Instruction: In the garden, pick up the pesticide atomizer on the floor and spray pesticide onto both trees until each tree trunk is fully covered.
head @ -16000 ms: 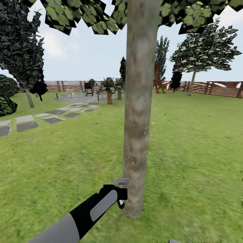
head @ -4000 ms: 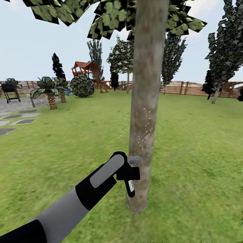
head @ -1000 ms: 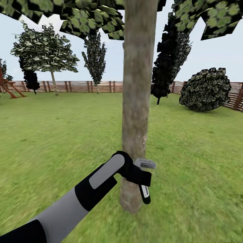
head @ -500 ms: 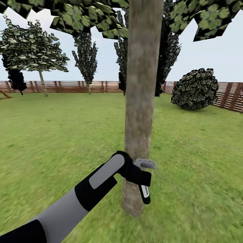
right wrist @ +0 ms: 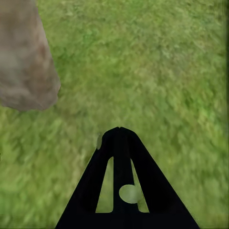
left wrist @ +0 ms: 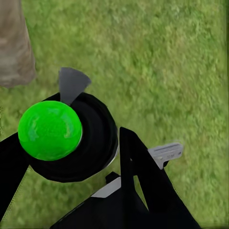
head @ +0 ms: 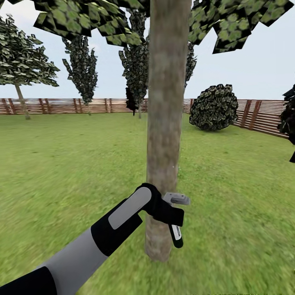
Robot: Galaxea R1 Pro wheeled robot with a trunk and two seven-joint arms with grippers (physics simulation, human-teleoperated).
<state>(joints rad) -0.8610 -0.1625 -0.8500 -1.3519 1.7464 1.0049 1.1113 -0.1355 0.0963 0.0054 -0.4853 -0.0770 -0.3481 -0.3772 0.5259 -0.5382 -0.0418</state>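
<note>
The green grass lawn [head: 237,172] surrounds the mottled grey-brown tree trunk [head: 164,123]. Just beside its lower part, the left gripper [head: 174,219] has its fingers clenched on the black green-capped pesticide atomizer [left wrist: 67,136]. The right gripper [right wrist: 120,138] has its fingers together, empty. Nozzle so near bark, spray may cover one patch only.

Head camera faces trunk [head: 164,123] closely; wrist cameras look down (sharing trunk base).

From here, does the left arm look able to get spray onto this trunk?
Probably yes: the left gripper holds the atomizer right beside the tree trunk, and nothing stands between them.
</note>
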